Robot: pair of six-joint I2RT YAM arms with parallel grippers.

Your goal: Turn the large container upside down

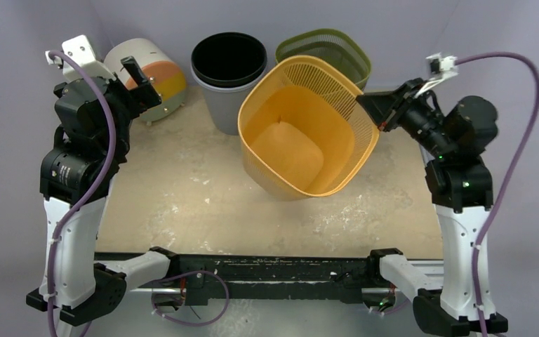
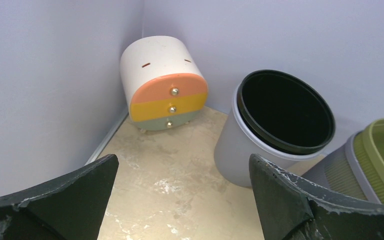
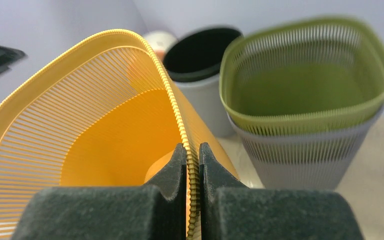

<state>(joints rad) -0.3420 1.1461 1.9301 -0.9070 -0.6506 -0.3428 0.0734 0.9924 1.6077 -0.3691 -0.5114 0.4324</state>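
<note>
Large orange basket (image 1: pixel 309 133) sits mid-worktop, toward the far right, mouth still up. It is tilted, with the opening leaning toward the camera above, so the solid floor and slatted walls show. Whether its base touches the worktop (image 1: pixel 182 203) cannot be told.

Right pincer (image 3: pixel 192 150): clenched on the basket's rim at its right side. The wrist view shows one finger inside the wall and one outside, with the beaded yellow edge pinched between them.

Left pincer (image 2: pixel 182 170): released, fingers wide apart and grasping nothing. It is raised over the far-left part of the worktop, well apart from the basket.

Far edge, left to right:
- White drawer unit (image 1: pixel 151 74) in the left corner, with drawer fronts of peach, yellow and pale green.
- Grey bin (image 1: pixel 229 77) with a black rim and dark inside, upright, just behind the orange basket.
- Green basket (image 1: pixel 330 49) nested in a grey slatted one, partly hidden behind the orange rim.
</note>
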